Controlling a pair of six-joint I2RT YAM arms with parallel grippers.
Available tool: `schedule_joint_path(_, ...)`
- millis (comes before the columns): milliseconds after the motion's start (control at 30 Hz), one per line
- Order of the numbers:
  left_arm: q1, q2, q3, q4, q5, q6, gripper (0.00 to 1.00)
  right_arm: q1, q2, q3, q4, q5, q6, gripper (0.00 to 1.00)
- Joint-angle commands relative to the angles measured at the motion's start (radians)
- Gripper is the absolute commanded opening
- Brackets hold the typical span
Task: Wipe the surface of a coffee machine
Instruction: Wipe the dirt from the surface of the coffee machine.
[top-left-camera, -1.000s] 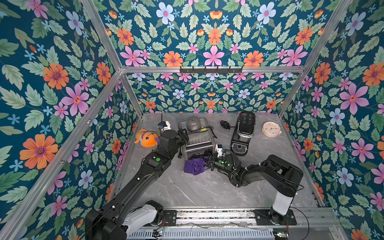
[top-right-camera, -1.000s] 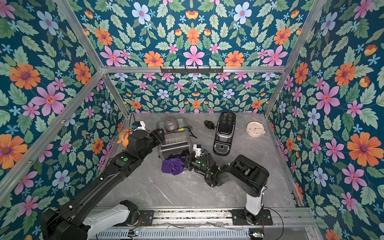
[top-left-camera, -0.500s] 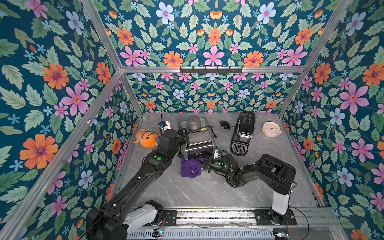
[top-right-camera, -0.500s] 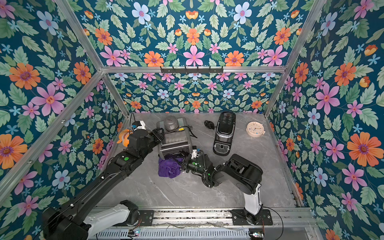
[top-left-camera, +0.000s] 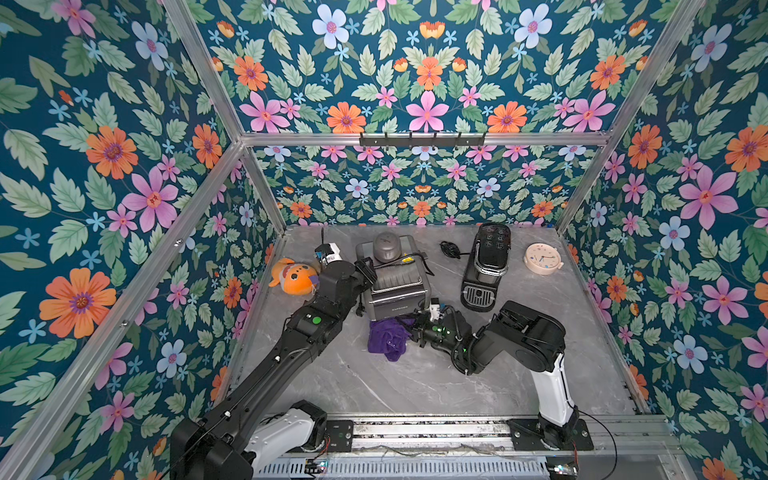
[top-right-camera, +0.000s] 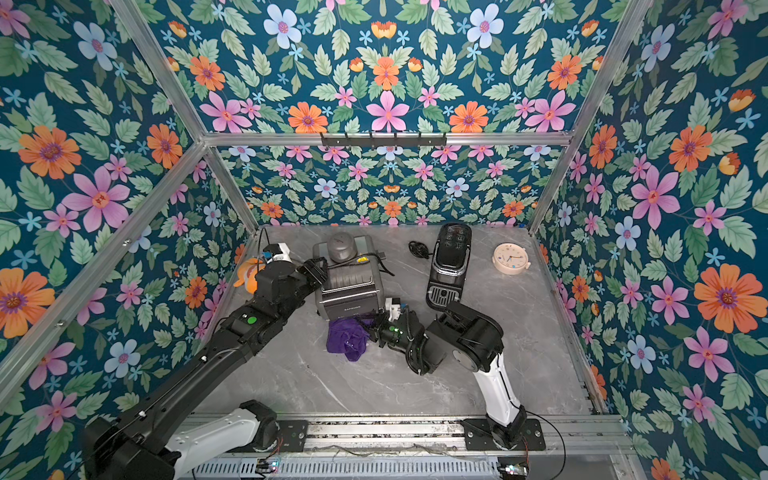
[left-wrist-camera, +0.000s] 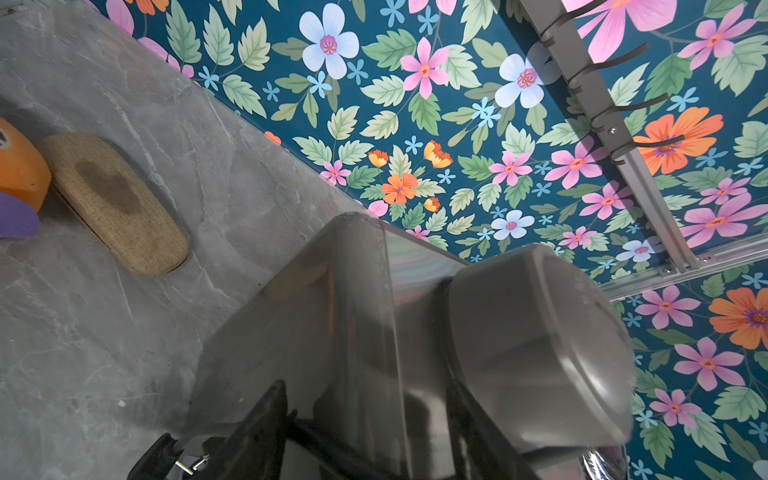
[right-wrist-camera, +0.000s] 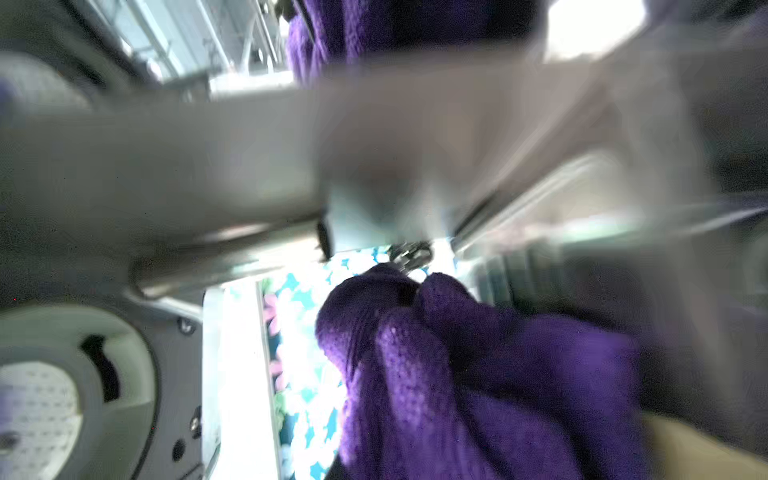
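The grey coffee machine stands toward the far left of the marble table, its domed lid at the far end and its front face toward the near edge. The left gripper is at the machine's far left side. In the left wrist view its dark fingers are part open by a glossy grey panel of the machine, not clamped on it. The purple cloth hangs bunched from the right gripper just near of the machine's front face, and its far edge touches the base. The right gripper lies low over the table at the cloth's right edge, with its claw closed together on a fold of the fabric. The right wrist view is badly blurred but shows purple knit gathered right at the fingertips. A black capsule machine stands apart to the right, with a coiled black cable just to its far left. Farther right, near the wall, lies a round cream clock. An orange plush toy sits against the left wall beside the left arm. In the left wrist view an oval woven pad lies flat on the table next to the toy.
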Motion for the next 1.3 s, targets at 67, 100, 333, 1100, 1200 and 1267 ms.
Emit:
schedule_joint_path(67, -0.003, 0.015, -0.01, -0.183, 0.078, 0.024, 0.6, -0.038, -0.023, -0.049, -0.02, 0.027, 0.009, 0.0)
schedule_joint_path(100, -0.003, 0.018, -0.009, -0.182, 0.078, 0.024, 0.6, -0.04, -0.026, -0.051, -0.02, 0.026, 0.008, 0.0)
schedule_joint_path(333, -0.002, 0.029, -0.01, -0.175, 0.089, 0.023, 0.6, -0.038, -0.033, -0.046, -0.02, 0.018, 0.003, 0.0)
schedule_joint_path(1100, 0.006, 0.021, 0.042, -0.194, 0.066, 0.056, 0.6, 0.002, -0.158, -0.236, -0.018, 0.093, -0.029, 0.0)
schedule_joint_path(1200, 0.007, 0.023, 0.052, -0.199, 0.064, 0.059, 0.6, 0.003, -0.172, -0.252, -0.018, 0.095, -0.028, 0.0)
schedule_joint_path(1267, 0.009, 0.022, 0.063, -0.204, 0.062, 0.064, 0.6, 0.008, -0.189, -0.265, -0.018, 0.099, -0.032, 0.0)
